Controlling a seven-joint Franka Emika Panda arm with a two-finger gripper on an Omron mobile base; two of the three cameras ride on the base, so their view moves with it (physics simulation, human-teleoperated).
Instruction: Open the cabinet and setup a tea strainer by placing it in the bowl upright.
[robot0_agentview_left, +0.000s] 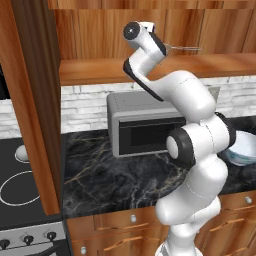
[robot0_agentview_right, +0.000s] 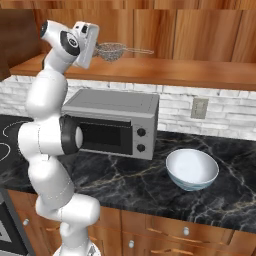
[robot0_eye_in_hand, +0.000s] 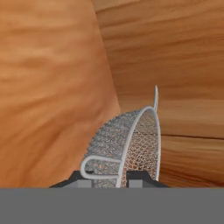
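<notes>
You're looking at the gripper (robot0_eye_in_hand: 110, 178) clamping its tips on the tea strainer (robot0_agentview_right: 111, 50) rim, up at the open cabinet (robot0_agentview_right: 150, 70) shelf. The strainer's handle is pointing straight away from the hand, roughly level. The bowl (robot0_agentview_right: 192, 170) is sitting well below on the counter (robot0_agentview_right: 125, 175), right of the microwave (robot0_agentview_right: 112, 122).

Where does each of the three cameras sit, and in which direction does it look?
Left base view: behind the arm's left, facing the microwave and open cabinet; the arm rises lower right.
Right base view: behind its right, facing the same counter and the bowl; the arm rises lower left.
Hand view: on the hand, looking into the cabinet along the tool, which is closed on the tea strainer.
Both base views share microwave, bowl, shelf.
</notes>
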